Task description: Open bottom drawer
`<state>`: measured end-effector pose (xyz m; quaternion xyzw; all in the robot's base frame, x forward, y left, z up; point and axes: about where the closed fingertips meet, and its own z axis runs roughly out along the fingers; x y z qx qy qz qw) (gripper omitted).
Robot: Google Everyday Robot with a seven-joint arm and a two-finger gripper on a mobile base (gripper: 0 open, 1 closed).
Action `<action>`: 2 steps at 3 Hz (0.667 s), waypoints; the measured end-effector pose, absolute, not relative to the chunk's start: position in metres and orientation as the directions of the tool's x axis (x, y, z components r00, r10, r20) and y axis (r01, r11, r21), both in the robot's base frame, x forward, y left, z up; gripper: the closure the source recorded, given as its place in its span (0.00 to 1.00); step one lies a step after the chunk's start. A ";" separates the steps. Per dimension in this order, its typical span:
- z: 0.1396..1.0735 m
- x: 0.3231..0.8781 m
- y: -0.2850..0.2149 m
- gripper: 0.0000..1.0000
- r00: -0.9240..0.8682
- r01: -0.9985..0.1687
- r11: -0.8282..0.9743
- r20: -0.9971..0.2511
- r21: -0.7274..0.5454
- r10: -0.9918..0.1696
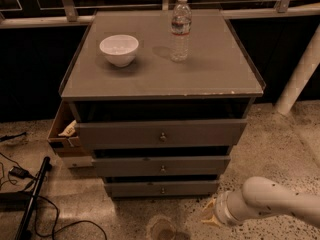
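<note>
My gripper (211, 213), pale yellowish at the end of my white arm (280, 201), hangs low over the speckled floor (270, 149), to the right of the grey cabinet's (165, 69) foot; I cannot tell whether it is open or closed; the narrow, flat-fronted grey bottom drawer (132, 188), with its small round metal knob (162, 190), lies up and left of it, near but apart, just beneath the middle drawer (130, 166).
</note>
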<state>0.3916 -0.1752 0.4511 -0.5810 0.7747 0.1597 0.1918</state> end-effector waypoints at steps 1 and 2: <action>0.398 0.396 -0.179 1.00 -0.212 -0.964 0.263 -0.485 -0.039 -0.849; 0.341 0.402 -0.186 1.00 -0.201 -0.961 0.271 -0.516 -0.062 -0.832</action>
